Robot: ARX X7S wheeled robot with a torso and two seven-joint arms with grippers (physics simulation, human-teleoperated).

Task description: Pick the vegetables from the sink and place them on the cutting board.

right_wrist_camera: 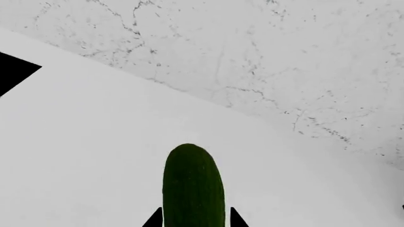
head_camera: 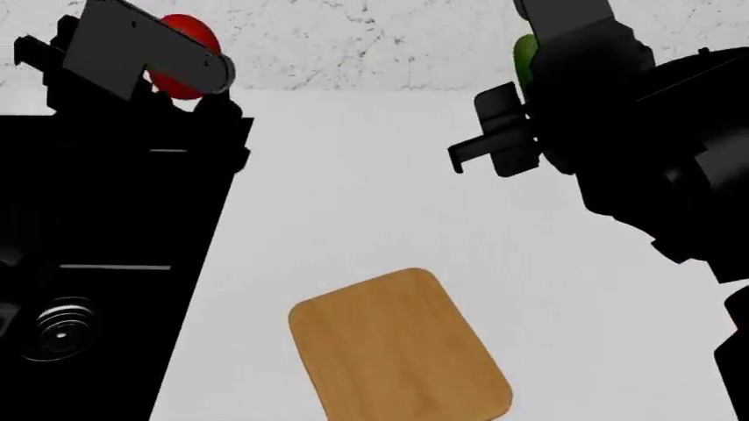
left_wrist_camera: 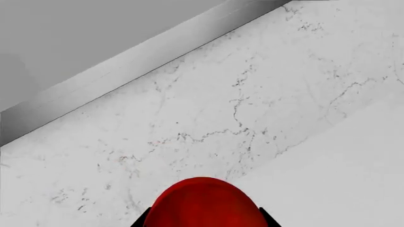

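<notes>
Left gripper (left_wrist_camera: pixel 202 222) closed around glossy round red tomato (left_wrist_camera: pixel 203 203), black fingertips just visible either side of it in left wrist view; tomato (head_camera: pixel 185 54) held up in the air near the back wall, above the far edge of the black sink (head_camera: pixel 105 263), partly hidden behind the grey flat gripper link. Right gripper (right_wrist_camera: pixel 192 221) clamped on slim dark green cucumber (right_wrist_camera: pixel 193 187), smooth skin, rounded tip pointing away from the wrist camera, two black finger points flanking it; in head view only a small bright green sliver of cucumber (head_camera: pixel 524 54) showing beside the bulky black arm, raised over the countertop at the right. Cutting board (head_camera: pixel 401 346) bare, light-brown wood with faint grain, rectangular with rounded corners, lying flat and skewed on the plain matte white countertop (head_camera: pixel 351 193), well apart from both grippers, just right of the sink. Sink matte black, rectangular, round ribbed metal drain (head_camera: pixel 59 329) visible in the near basin. Backsplash (head_camera: pixel 351 35) white marble look with thin dark veins, meeting the countertop in a straight seam.
</notes>
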